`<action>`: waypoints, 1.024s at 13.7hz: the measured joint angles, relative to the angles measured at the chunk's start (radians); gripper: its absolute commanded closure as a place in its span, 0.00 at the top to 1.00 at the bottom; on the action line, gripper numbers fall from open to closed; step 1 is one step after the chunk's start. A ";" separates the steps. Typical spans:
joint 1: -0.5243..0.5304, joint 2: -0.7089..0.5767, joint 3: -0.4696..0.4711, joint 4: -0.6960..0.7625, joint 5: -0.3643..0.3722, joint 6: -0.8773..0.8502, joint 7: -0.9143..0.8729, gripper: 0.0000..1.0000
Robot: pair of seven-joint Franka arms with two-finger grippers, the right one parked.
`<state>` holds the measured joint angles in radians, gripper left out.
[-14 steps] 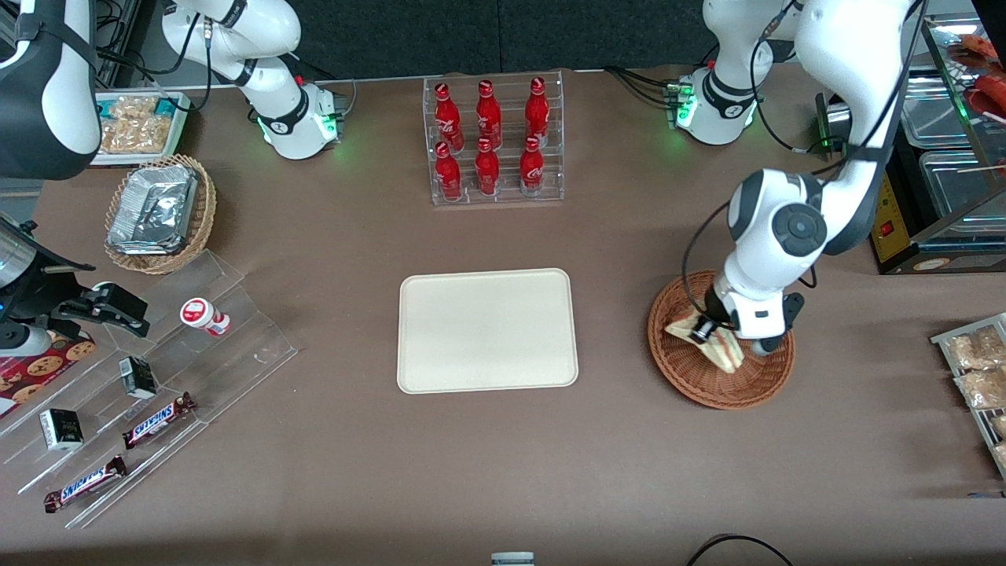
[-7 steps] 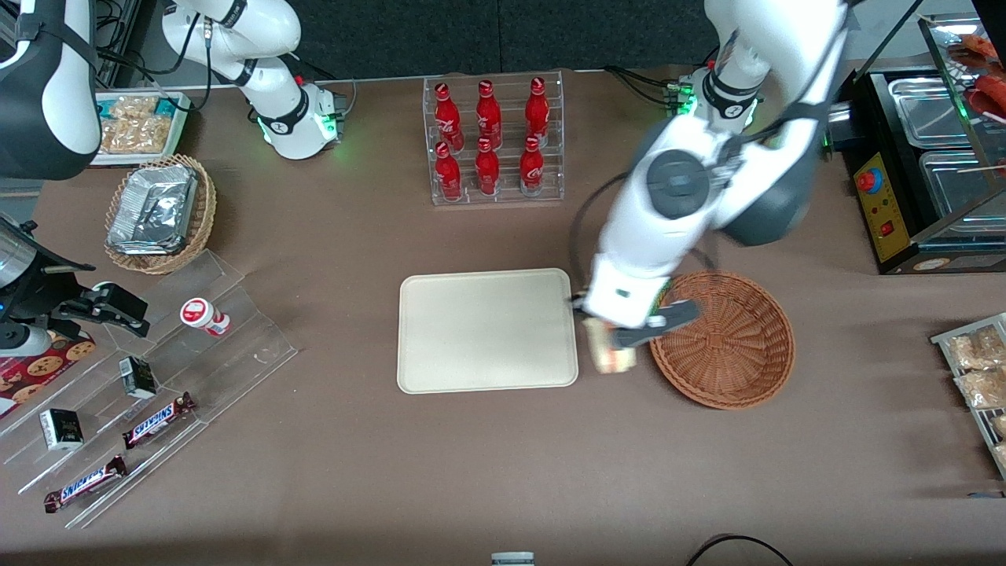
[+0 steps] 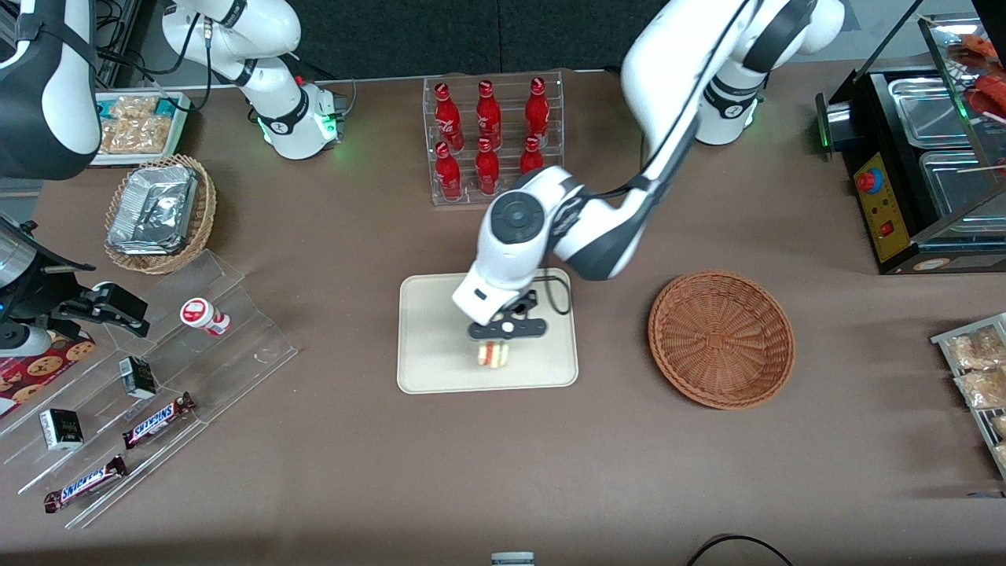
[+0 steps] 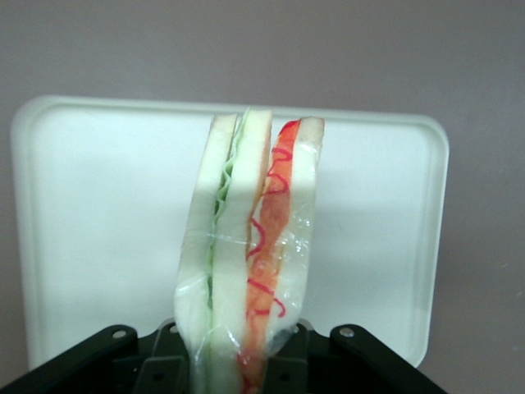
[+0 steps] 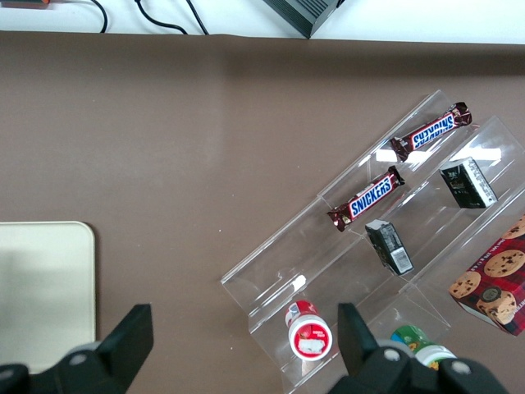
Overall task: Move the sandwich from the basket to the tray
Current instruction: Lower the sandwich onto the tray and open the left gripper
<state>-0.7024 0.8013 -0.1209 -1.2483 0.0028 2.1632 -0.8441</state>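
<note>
My left gripper [image 3: 493, 346] hangs over the cream tray [image 3: 432, 354], shut on the sandwich [image 3: 493, 356], a plastic-wrapped wedge of pale bread with green and red-orange filling. In the left wrist view the sandwich [image 4: 250, 246] stands on edge between the black fingers [image 4: 160, 365], above the tray [image 4: 98, 213]. I cannot tell whether it touches the tray. The round reddish-brown wicker basket [image 3: 721, 338] sits beside the tray, toward the working arm's end, with nothing in it.
A clear rack of red bottles [image 3: 491, 141] stands farther from the front camera than the tray. Clear stepped racks with candy bars [image 3: 157, 417] and a tan basket of foil containers [image 3: 157, 212] lie toward the parked arm's end. Snack bags [image 3: 978, 369] lie beside the basket.
The gripper has carried the sandwich out of the basket, past the tray's rim, to above the tray's middle. The basket now has nothing in it.
</note>
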 measured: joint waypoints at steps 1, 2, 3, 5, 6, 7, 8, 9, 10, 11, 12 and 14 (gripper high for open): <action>-0.014 0.032 0.000 0.001 0.000 0.025 0.000 0.28; -0.022 0.062 0.001 0.002 0.000 0.046 0.000 0.28; -0.028 0.087 0.001 0.003 0.000 0.064 0.000 0.29; -0.030 0.123 0.002 0.008 0.000 0.077 -0.015 0.31; -0.030 0.133 0.005 0.010 0.000 0.079 -0.033 0.50; -0.030 0.138 0.008 0.013 0.000 0.081 -0.046 0.99; -0.030 0.139 0.008 0.016 0.000 0.081 -0.052 1.00; -0.030 0.139 0.008 0.020 0.000 0.081 -0.063 1.00; -0.030 0.139 0.009 0.025 0.000 0.081 -0.089 1.00; -0.029 0.139 0.010 0.037 -0.001 0.075 -0.120 1.00; -0.025 0.138 0.012 0.062 -0.002 0.044 -0.143 1.00; 0.003 0.122 0.015 0.144 -0.010 -0.083 -0.156 1.00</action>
<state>-0.6996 0.9232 -0.1063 -1.1040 -0.0071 2.0806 -1.0003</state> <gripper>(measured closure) 0.075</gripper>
